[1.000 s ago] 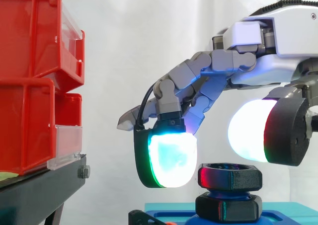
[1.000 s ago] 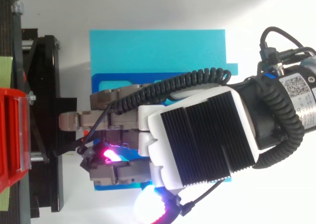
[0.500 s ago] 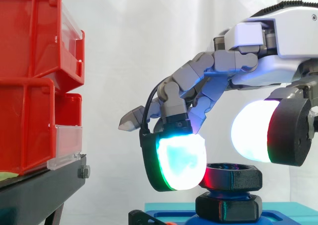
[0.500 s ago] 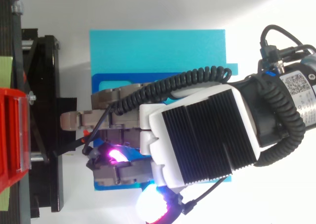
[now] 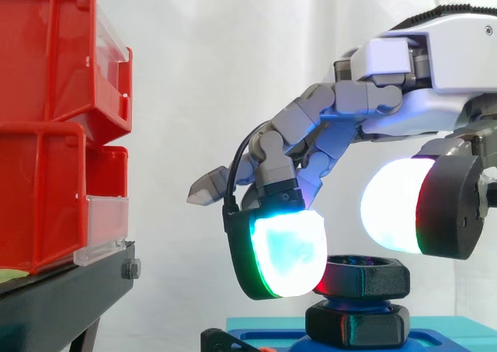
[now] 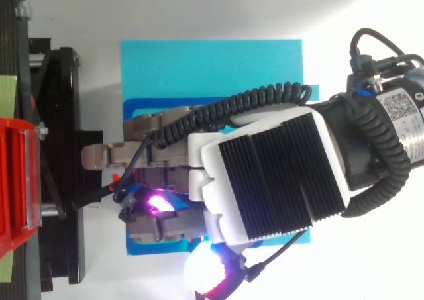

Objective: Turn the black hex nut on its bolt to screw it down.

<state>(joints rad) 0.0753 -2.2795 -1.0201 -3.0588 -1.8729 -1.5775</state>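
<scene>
The black hex nut (image 5: 365, 277) sits under the spread hand (image 5: 439, 57), one finger pad (image 5: 289, 252) touching its left edge, thumb (image 5: 404, 204) above its right.

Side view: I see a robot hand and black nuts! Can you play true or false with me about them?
1. The red bins stand left of the hand. True.
2. A glowing fingertip sits at the left side of the upper black nut. True.
3. The bolt carries just one nut. False: a lower nut sits under the upper one.
4. The base plate is yellow. False: it is blue.
</scene>
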